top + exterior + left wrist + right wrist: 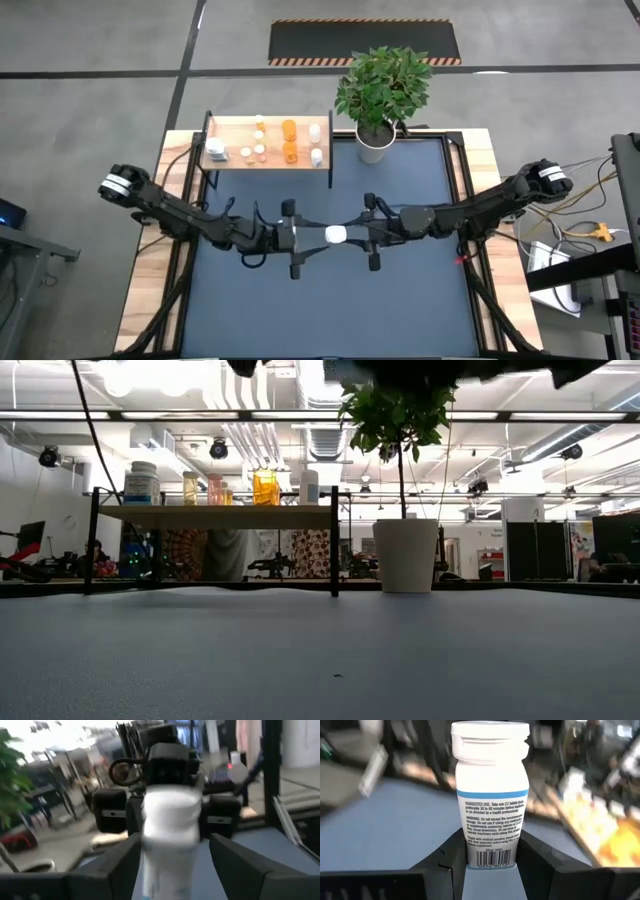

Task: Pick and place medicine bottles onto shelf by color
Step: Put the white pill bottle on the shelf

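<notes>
Over the middle of the table a white medicine bottle point(336, 234) stands upright in the air between my two grippers, which face each other. My right gripper point(490, 870) is shut on it. My left gripper point(172, 870) is open, with its fingers on either side of the bottle's cap end point(170, 815). A gap shows beside one of those fingers point(235, 865). The wooden shelf point(232, 135) stands at the far left and carries white bottles point(216, 150) and orange bottles point(290, 140). My right gripper pinches the bottle's bottom end point(490, 855), by the barcode, between its two fingers point(447, 865). The fingers come level from the table's right and lie across the bottle. The bottle sticks up above them, cap pointing up, lifted clear of the table.
A white plant pot point(376, 140) with a leafy plant stands at the far edge, just right of the shelf. The blue tabletop point(330, 310) below and in front of the grippers is bare. Cables lie off the table's right side point(590, 232).
</notes>
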Controlling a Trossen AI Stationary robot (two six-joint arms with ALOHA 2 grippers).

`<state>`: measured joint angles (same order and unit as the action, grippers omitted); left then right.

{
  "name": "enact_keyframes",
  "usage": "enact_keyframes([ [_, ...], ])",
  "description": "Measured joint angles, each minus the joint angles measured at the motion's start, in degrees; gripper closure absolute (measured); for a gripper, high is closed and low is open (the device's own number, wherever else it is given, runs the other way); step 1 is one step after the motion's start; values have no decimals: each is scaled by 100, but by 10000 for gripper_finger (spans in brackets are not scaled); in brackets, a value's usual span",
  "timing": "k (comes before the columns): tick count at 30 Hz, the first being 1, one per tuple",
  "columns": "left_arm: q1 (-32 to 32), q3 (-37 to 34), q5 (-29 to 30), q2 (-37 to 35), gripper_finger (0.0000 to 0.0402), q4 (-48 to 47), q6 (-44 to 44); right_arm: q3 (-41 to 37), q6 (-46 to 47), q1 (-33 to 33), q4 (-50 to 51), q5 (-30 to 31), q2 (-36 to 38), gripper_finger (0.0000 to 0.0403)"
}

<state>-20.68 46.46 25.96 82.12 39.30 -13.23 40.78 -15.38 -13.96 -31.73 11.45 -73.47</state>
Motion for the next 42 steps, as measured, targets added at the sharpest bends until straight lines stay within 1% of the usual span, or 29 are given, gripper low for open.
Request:
enact_keyframes([
  [2, -7, 0, -15, -229, 179, -590, 315, 27, 104, 7, 672, 164, 101, 271],
  [5, -9, -2, -13, -573, 178, -1529, 864, 206, 501, 75, 1886, 193, 177, 271],
  [7, -1, 14, -1, -733, 178, -1956, 1312, 323, 811, 125, 2565, 201, 184, 271],
  [9, 0, 68, 3, -843, 178, -2403, 1689, 381, 1056, 163, 3066, 212, 112, 271],
  [11, 18, 147, 4, -845, 178, -2515, 1763, 386, 1231, 186, 3383, 217, 32, 271],
  [15, 66, 315, 9, -674, 176, -2527, 1707, 397, 1422, 200, 3516, 217, -115, 271],
  [17, 122, 395, 11, -554, 168, -2542, 1697, 397, 1436, 201, 3486, 216, -198, 271],
  [23, 355, 649, -17, 55, 114, -2521, 1697, 395, 1408, 201, 3451, 214, -328, 271],
  [26, 460, 738, -149, 253, 97, -2728, 1546, 395, 1414, 201, 3453, 214, -317, 271],
  [32, 623, 832, -210, 611, 93, -2776, 1539, 395, 1388, 201, 3440, 216, -326, 271],
  [37, 728, 929, -694, 974, 93, -2560, 1527, 395, 1384, 201, 3450, 214, -332, 271],
  [42, 795, 951, -798, 1149, 94, -2385, 1532, 395, 1384, 201, 3450, 216, -332, 271],
])
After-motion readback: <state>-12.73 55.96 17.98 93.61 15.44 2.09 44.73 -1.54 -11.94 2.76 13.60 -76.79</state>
